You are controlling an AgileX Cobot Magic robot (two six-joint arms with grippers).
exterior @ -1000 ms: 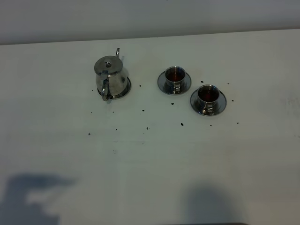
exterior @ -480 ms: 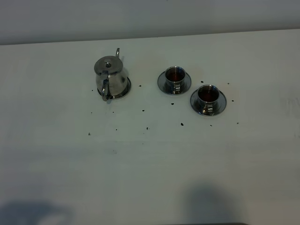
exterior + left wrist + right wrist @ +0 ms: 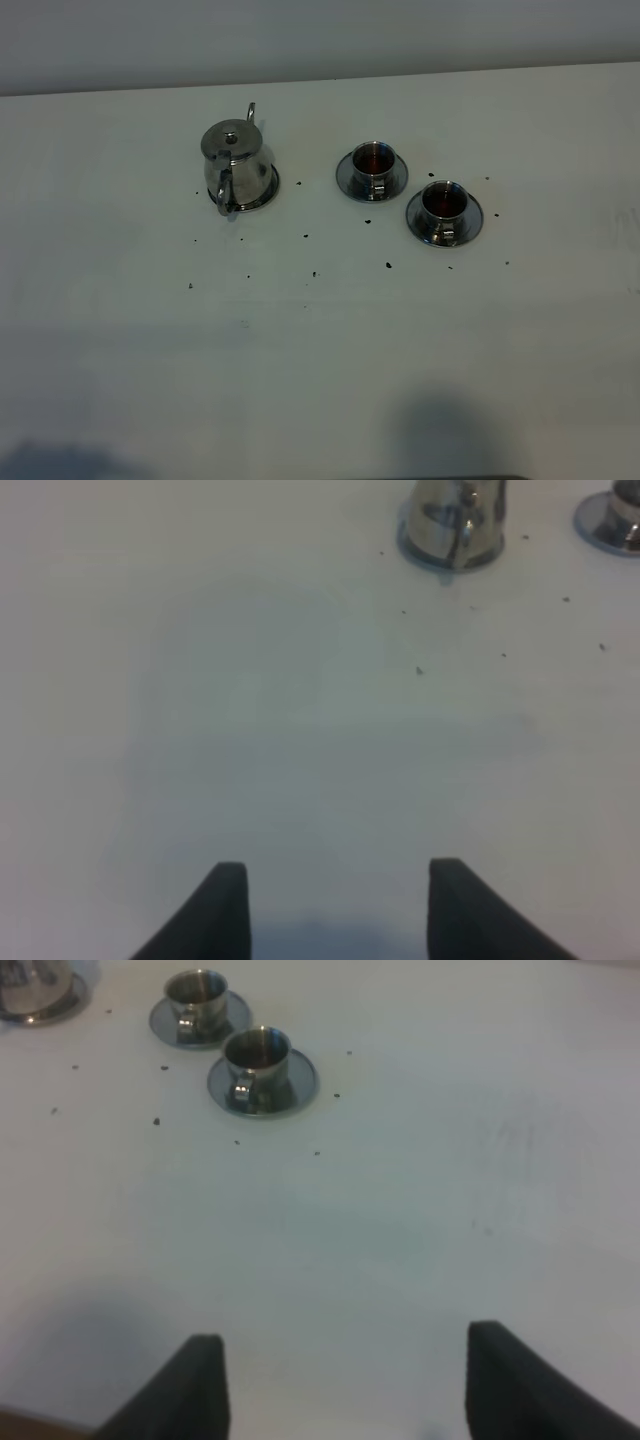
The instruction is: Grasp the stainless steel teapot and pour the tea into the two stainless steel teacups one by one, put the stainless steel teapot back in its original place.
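A polished stainless steel teapot (image 3: 236,166), rounded in the body with a knobbed lid, a thin curved spout and a loop handle, is standing upright on its flat steel coaster (image 3: 266,189) on the white bench (image 3: 320,340). It is sitting well ahead of the left end effector (image 3: 335,905), whose two dark fingers are standing apart with nothing between them, hovering over bare bench. The pot's mirrored wall is reflecting the pale surface around it.

The two stainless steel teacups (image 3: 373,162), small and shiny with tiny side handles, are each resting on a round saucer (image 3: 444,225), and reddish-brown tea (image 3: 443,201) is showing inside both. They are lying far ahead of the right end effector (image 3: 345,1385) and off toward the teapot's side; its fingers too are spread wide and gripping nothing.

Dark specks (image 3: 388,265) are dotting the bench between the end effectors and the steelware.
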